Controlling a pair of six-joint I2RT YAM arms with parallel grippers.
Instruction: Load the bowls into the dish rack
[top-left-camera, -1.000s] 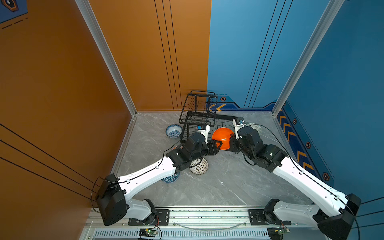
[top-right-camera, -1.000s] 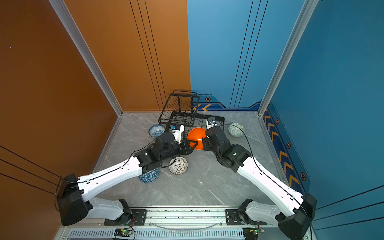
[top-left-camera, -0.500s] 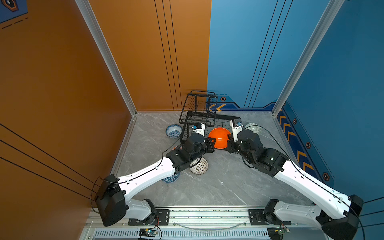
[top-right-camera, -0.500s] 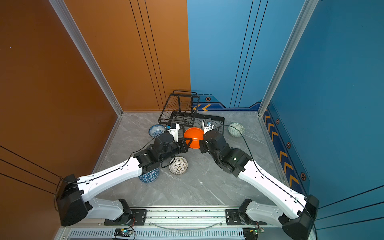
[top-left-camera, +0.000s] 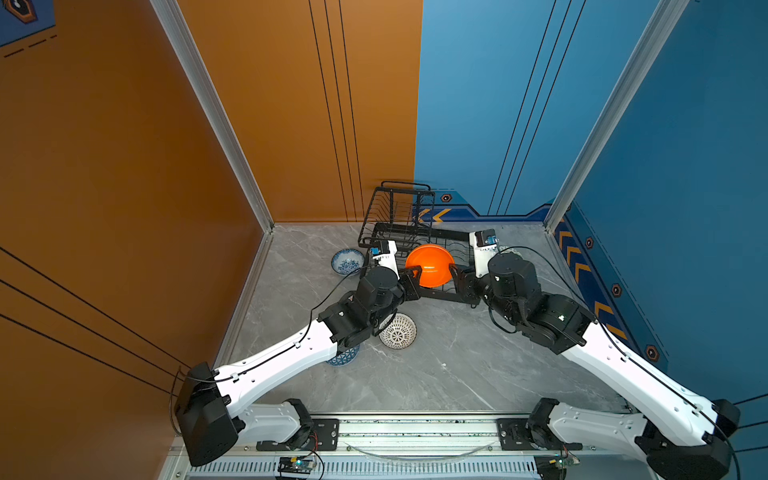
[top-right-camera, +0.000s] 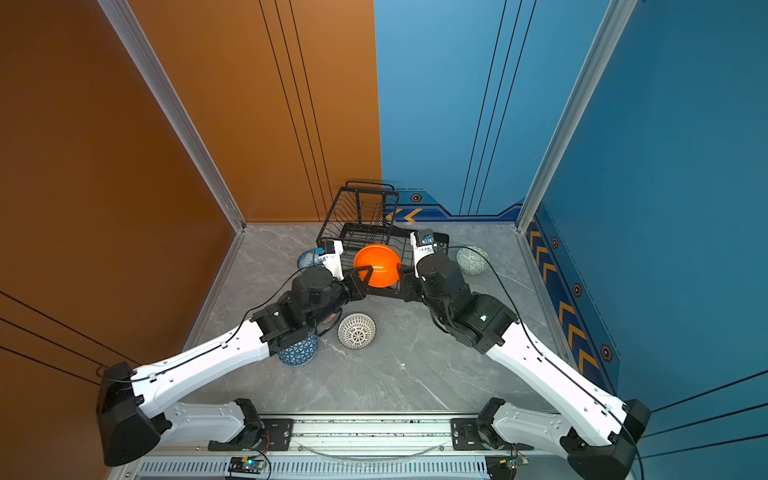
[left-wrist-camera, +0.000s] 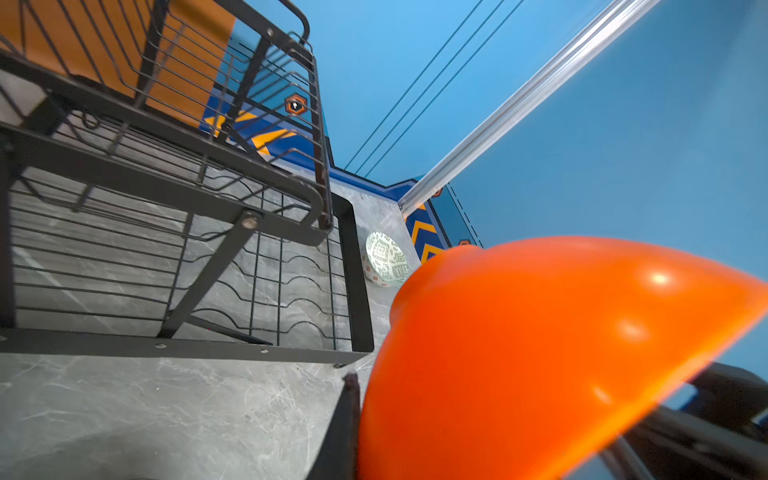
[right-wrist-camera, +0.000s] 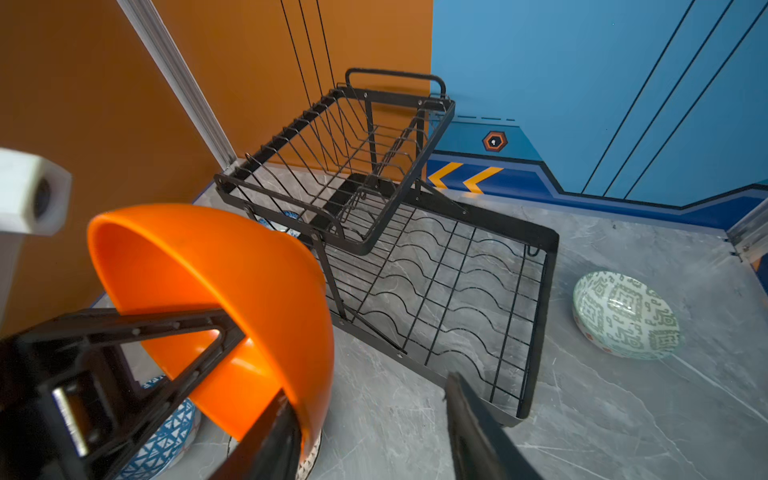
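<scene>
While my left end effector (top-left-camera: 414, 277) clamps the rim of the plain orange bowl (top-left-camera: 432, 264), holding it tilted in the air at the near edge of the dish rack (top-left-camera: 401, 228), my right end effector (top-left-camera: 456, 279) stands released, jaws apart, just beside the bowl's opposite rim.

High top views steeply down over everything; close wrist views (dish rack (right-wrist-camera: 498, 220) in both).

A: Where is the dish rack (top-left-camera: 399, 216) standing?
B: Upper centre, in both top views. The plain bowl (top-left-camera: 430, 266) is overlapping its lower edge.
A: And the others?
B: Floral bowl (top-left-camera: 347, 261) is lying left of it, maze-patterned bowl (top-right-camera: 469, 259) right; dotted bowl (top-left-camera: 397, 331) below, triangle bowl (top-right-camera: 297, 353) lower left.
</scene>
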